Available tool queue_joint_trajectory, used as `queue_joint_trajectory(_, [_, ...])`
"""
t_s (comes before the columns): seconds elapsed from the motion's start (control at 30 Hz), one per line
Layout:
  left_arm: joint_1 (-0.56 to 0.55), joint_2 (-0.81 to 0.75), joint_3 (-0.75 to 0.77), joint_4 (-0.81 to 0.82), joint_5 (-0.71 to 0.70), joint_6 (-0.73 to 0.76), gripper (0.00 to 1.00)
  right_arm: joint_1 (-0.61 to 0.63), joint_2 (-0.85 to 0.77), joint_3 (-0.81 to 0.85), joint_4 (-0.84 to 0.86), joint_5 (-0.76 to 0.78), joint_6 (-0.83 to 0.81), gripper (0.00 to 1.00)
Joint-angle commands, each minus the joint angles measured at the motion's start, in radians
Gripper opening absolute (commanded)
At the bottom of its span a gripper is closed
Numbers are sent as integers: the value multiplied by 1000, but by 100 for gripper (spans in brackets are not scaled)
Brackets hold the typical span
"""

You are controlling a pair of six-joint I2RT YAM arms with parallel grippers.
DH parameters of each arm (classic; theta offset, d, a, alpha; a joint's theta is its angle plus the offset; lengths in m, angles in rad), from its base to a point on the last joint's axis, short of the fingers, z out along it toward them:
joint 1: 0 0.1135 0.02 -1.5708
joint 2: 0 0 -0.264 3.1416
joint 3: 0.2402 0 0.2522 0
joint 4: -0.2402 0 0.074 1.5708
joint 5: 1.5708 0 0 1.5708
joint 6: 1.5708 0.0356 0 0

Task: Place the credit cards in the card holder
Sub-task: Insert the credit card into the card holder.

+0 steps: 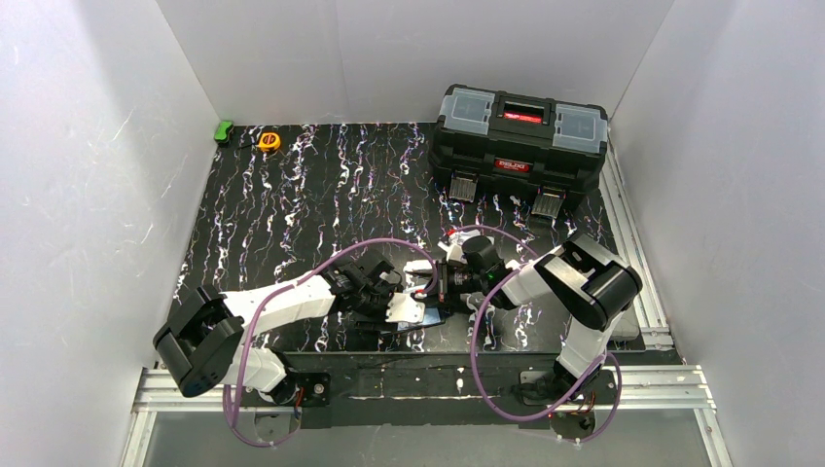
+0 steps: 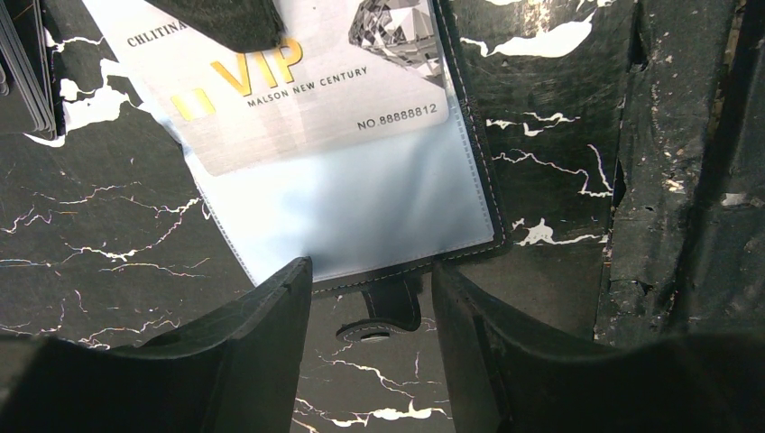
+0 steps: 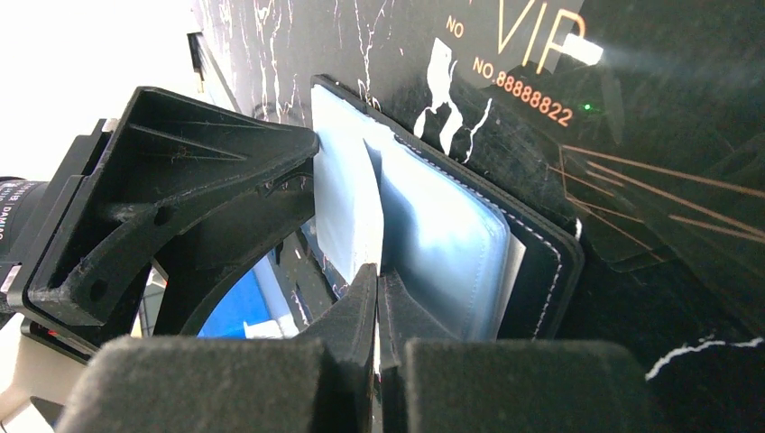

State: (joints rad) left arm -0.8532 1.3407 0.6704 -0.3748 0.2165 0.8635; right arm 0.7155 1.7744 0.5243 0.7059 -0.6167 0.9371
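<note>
holder: small black square leather-like card holder [image 2: 361, 216] lies open on the black white-veined table top [image 1: 292, 195], near the front edge between the two arms, bluish shiny sleeve facing up.
card: silver-grey plastic VIP card [image 2: 316, 99] lies slanted, partly over the sleeve. Can't tell if its leading edge is inside the pocket.
right fingers: right gripper [image 3: 377, 271] is closed. It pinches a thin light sheet, by my read the VIP card at its far end.
left fingers: left gripper [image 2: 370, 280] is apart and grips nothing. Its tips sit at the holder's near edge, either side of the black clasp tab [image 2: 390, 307].
step: feeding the card into the sleeve, I'd say early.
do it well: square the card to the pocket mouth first, since slanted corners will snag. Push along the sleeve, shallow angle, slow.
left arm job: press the holder's near edge down so it can't slide under the push.
risk: the sleeve film buckles or the holder skates away.
others: what look like more cards [image 2: 23, 72] are stacked at the left edge of the left wrist view.
</note>
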Motion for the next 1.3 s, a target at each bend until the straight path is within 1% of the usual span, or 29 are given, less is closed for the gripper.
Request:
queue_joint_trajectory(0.0, [-5,-6,-14,17,-17,5,50,12,-9,25,-63,9,-45,1])
queue_joint_trajectory(0.43, [-8,-7,-13,22,-17,0,50,47,19,109,-166,16,-91,1])
queue_joint_trajectory(0.63, [-9,-7,-11,22,-19,4,50,71,-6,128,-280,65,-138,3])
queue_joint_trajectory(0.73, [-9,-10,-9,23,-17,-4,50,75,-41,134,-360,110,-165,31])
queue_joint_trajectory(0.77, [-9,-11,-9,24,-18,-7,50,77,-59,136,-400,131,-176,43])
queue_joint_trajectory(0.8, [-9,-13,-12,28,-19,-12,50,80,-76,138,-425,148,-184,49])
queue_joint_trajectory(0.83, [-9,-17,-16,33,-22,-18,50,82,-94,139,-442,161,-189,51])
queue_joint_trajectory(0.9, [-9,-29,-23,54,-34,-44,50,89,-119,141,-466,176,-199,52])
queue_joint_trajectory(1.1, [-9,-81,-34,115,-64,-160,52,120,-130,178,-544,213,-230,52])
queue_joint_trajectory(1.17, [-9,-109,-33,117,-47,-196,52,129,-130,186,-572,240,-233,52])
queue_joint_trajectory(1.27, [-10,-150,-38,92,23,-221,52,138,-138,193,-603,275,-236,52])
